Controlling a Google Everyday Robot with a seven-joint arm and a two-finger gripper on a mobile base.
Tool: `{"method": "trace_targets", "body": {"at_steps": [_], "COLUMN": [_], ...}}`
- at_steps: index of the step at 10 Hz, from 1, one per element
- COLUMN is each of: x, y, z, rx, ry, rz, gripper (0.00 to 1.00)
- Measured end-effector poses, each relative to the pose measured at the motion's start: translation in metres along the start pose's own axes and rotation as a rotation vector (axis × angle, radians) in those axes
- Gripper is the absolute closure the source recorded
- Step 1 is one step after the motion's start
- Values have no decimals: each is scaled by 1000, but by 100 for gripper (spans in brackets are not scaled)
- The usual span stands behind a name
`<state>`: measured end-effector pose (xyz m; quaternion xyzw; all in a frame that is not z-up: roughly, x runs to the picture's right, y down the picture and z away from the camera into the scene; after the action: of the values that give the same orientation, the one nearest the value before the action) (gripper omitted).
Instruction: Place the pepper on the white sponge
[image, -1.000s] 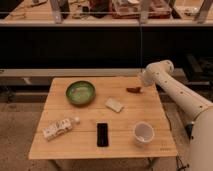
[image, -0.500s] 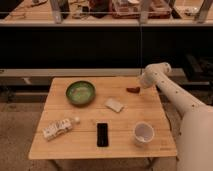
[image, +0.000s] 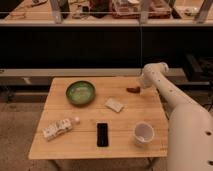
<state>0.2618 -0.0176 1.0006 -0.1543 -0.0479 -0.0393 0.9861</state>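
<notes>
Now end effector (image: 141, 85) hangs just beside pepper (image: 133, 90), apart from bowl (image: 68, 93), cup (image: 143, 139).

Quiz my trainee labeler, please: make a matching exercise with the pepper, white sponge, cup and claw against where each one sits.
1 pepper
2 white sponge
3 cup
4 claw

A near edge of the table, beside the black phone
B at the table's far side, close by the pepper
C mid-table, next to the green bowl
D lying on the table, far corner at picture's right

Pairs: 1-D, 2-C, 3-A, 4-B
</notes>
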Motion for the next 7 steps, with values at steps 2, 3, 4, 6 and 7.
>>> {"method": "trace_targets", "body": {"at_steps": [2,3,4,6,7], "x": [2,3,4,4,3], "y": [-1,-1,-2,-6,-6], "z": [10,12,13,16,16], "rx": [-21,-26,-28,-32,-33], "ry": [4,5,6,7,4], "rz": [10,15,19,20,21], "gripper": [38,45,53,74,76]}}
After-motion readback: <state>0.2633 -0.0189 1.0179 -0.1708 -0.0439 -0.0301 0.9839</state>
